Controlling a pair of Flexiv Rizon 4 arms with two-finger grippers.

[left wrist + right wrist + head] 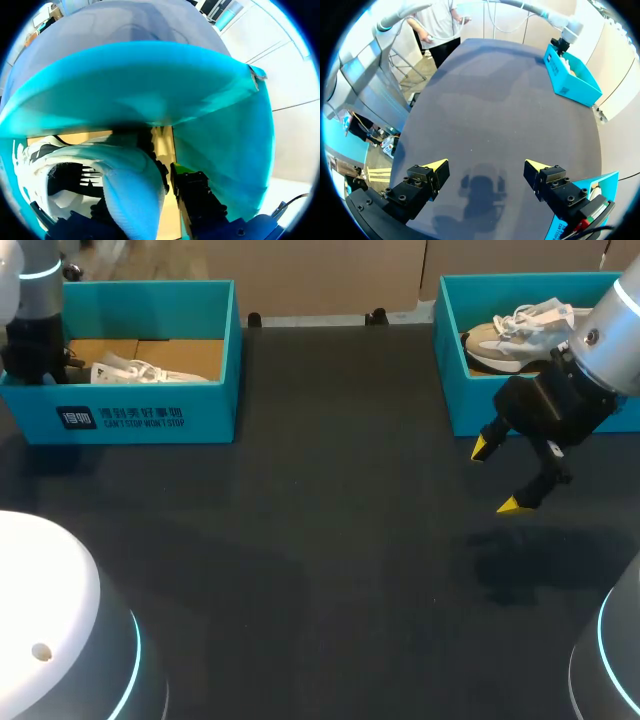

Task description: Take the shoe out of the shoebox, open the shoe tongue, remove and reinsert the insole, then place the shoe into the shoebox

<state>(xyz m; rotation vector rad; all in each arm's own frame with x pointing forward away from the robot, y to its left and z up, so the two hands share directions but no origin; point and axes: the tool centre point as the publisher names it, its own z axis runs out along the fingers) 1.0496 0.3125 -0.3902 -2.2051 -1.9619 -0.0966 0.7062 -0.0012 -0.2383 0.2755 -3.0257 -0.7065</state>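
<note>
A white shoe (135, 370) lies in the left teal shoebox (150, 415), on its cardboard floor. My left arm (35, 345) comes down into that box at its left end. In the left wrist view the shoe (125, 190) shows its opening and heel right beside my left gripper (169, 175). The gripper is open, and a bare strip of cardboard shows between its black fingers (195, 200). My right gripper (500, 477) (484, 167) hangs open and empty over the dark table, in front of the right teal box (470, 410).
The right teal box holds a beige and white shoe (510, 335). The dark table (320, 540) stretches between the two boxes. In the right wrist view the left box (570, 75) stands far ahead and a corner of the right box (600, 182) is close beside the gripper.
</note>
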